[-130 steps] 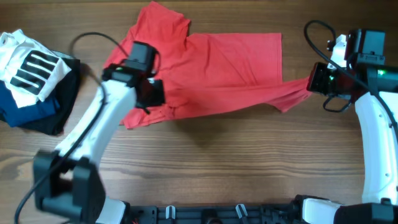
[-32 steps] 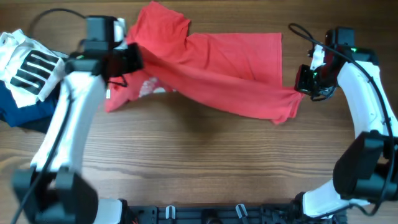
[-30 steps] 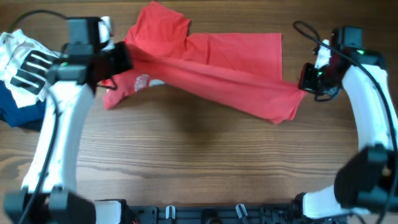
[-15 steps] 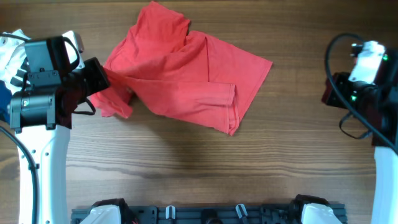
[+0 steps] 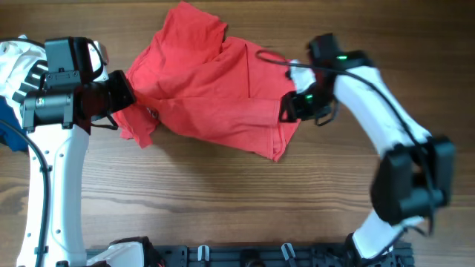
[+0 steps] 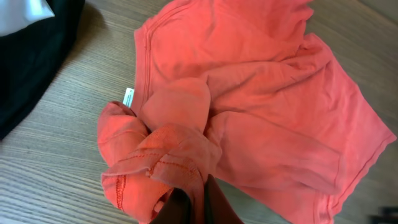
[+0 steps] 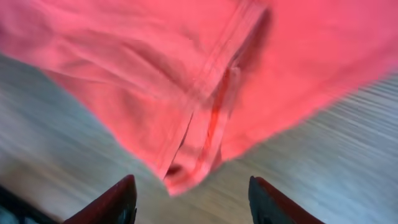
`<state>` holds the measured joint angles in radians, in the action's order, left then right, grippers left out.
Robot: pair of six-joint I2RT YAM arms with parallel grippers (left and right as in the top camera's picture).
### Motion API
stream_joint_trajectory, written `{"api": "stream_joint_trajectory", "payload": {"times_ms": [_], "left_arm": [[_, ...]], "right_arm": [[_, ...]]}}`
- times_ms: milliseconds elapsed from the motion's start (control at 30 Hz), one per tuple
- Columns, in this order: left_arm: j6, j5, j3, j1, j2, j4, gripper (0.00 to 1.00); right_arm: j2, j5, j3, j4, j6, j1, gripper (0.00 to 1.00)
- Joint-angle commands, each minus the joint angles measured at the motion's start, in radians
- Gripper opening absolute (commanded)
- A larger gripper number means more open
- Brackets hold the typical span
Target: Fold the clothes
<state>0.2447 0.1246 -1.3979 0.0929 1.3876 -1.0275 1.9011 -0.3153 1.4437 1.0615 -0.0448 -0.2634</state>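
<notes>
One red T-shirt (image 5: 215,89) lies rumpled and partly doubled over on the far middle of the tabletop (image 5: 223,208), not yet in any tidy fold. Its bulk runs roughly side to side, from a bunched wad at the left end to a hemmed edge at the right, with one lobe reaching toward the far side. A small white tag (image 6: 128,98) shows beside the wad in the left wrist view.

The left end effector (image 5: 125,98) is pressed together on that wad — the wrist view shows the cloth gathered into a knot right at its tips. The right end effector (image 5: 288,109) sits at the opposite end, just at the shirt's right edge. Its fingers (image 7: 109,202) stand spread, gripping nothing, and a hemmed corner (image 7: 186,165) of the shirt lies just ahead of the gap between them. That view is blurred, so whether cloth touches either finger cannot be told.

So the shirt stretches between the two arms, its long axis pointing from one end effector to the other. For the loose right corner the right arm is plainly the nearer — the cloth lies to its left and directly before its open jaws, and a short advance and a squeeze would likely take it.

Off to the left, apart from the shirt, a white striped garment (image 5: 22,63) and a black garment (image 6: 31,68) lie piled beside the left arm.
</notes>
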Motion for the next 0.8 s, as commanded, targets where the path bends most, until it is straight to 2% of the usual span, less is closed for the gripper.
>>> {"api": "stream_joint_trajectory", "payload": {"times_ms": [0,200,300,367,767], "left_arm": [[-0.006,-0.014,-0.013,0.001,0.002,0.002,0.07],[-0.006,-0.014,-0.013,0.001,0.002,-0.002,0.07],[-0.006,-0.014,-0.013,0.001,0.002,-0.006,0.07],[-0.006,-0.014,-0.013,0.001,0.002,-0.006,0.07],[-0.006,-0.014,-0.013,0.001,0.002,-0.003,0.07]], "right_arm": [[0.096,0.039,0.002,-0.049,0.048,-0.048,0.58],[0.12,0.111,0.001,-0.238,0.21,-0.079,0.56],[0.122,0.15,0.001,-0.304,0.219,-0.083,0.56],[0.124,0.19,0.001,-0.321,0.235,-0.083,0.56],[0.238,0.158,0.001,-0.356,0.259,-0.084,0.53]]}}
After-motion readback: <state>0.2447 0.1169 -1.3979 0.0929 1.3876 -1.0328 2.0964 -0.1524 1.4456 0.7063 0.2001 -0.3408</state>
